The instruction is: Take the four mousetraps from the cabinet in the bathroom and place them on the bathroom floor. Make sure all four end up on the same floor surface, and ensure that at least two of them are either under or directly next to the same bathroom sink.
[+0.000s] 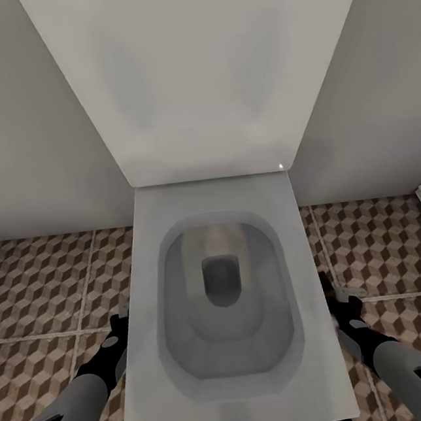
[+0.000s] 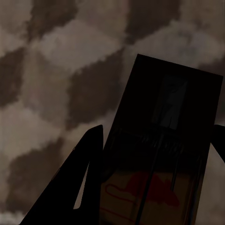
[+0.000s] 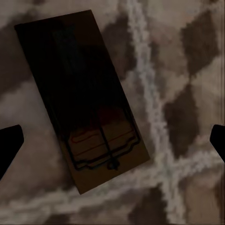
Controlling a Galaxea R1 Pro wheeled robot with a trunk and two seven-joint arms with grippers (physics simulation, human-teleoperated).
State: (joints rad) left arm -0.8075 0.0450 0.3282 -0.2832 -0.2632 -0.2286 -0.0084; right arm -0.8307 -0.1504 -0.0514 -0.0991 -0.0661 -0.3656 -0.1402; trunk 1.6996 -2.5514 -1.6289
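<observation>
Down either side of the white toilet (image 1: 225,301) the two arms reach to the bathroom floor (image 1: 42,290), the left claw (image 1: 116,330) tight against the bowl's left edge and the right claw (image 1: 340,300) just off its right edge, with a white wall behind and open cube-patterned tile spreading outward from each arm. Left wrist view: a mousetrap (image 2: 159,159) sits between the dark fingers (image 2: 75,187) of the left claw (image 2: 157,154), its long axis running away from the claw, red mark at the near end, plain dark end pointing out over the tiles; one finger is right beside its edge, so the claw looks closed on the board. Right wrist view: the right claw (image 3: 112,140) is spread wide, fingertips (image 3: 9,143) at the picture's far edges, holding nothing; a second mousetrap (image 3: 79,98) lies flat on the floor between them, clear of both tips, long axis slanted, just beside a pale grout line (image 3: 150,103).
</observation>
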